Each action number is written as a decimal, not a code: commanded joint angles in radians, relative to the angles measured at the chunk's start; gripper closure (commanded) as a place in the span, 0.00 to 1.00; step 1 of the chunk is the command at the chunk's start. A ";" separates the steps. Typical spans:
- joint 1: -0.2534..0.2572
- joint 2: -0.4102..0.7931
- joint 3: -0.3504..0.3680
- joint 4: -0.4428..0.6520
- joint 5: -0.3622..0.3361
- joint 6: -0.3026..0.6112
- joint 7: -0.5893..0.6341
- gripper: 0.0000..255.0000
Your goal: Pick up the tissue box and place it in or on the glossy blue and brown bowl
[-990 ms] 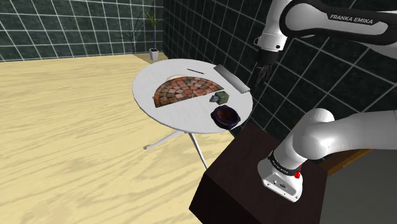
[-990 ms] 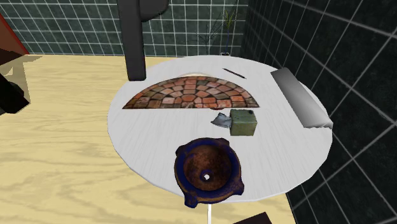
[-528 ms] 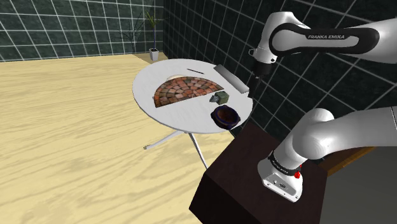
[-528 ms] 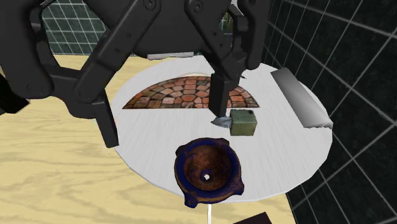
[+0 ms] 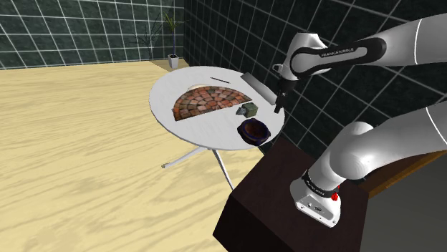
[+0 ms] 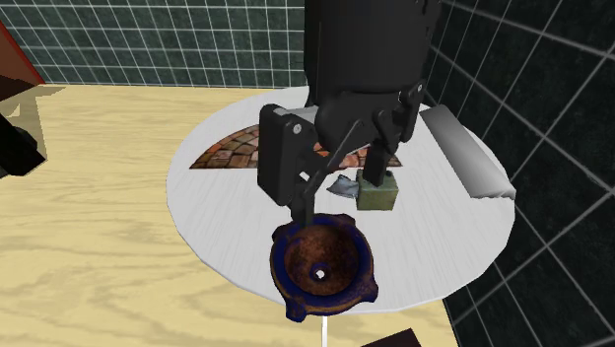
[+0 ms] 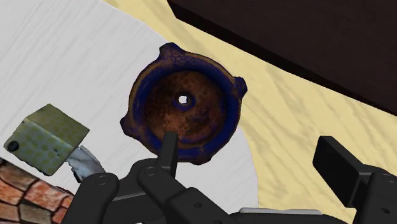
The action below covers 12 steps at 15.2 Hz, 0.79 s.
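The open gripper hangs over the bowl rather than the tissue box. The box sits on the tabletop just beside the brick-patterned mat, near the bowl but apart from it. Coming straight down from here would likely land a finger on the bowl, and since the bowl stands at the tabletop's edge, a knock could push it off. A loose tissue pokes out of the box's side, so a careless close might catch only that. Compared with half a second earlier, the gripper has dropped lower and closer to the box, while box and bowl have not moved.
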 commanded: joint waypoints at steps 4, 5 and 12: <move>0.050 0.190 -0.110 0.033 0.016 0.211 -0.208 0.00; 0.065 0.234 -0.132 0.046 0.034 0.250 -0.256 0.00; 0.147 0.578 -0.218 0.188 0.355 0.463 -0.707 0.00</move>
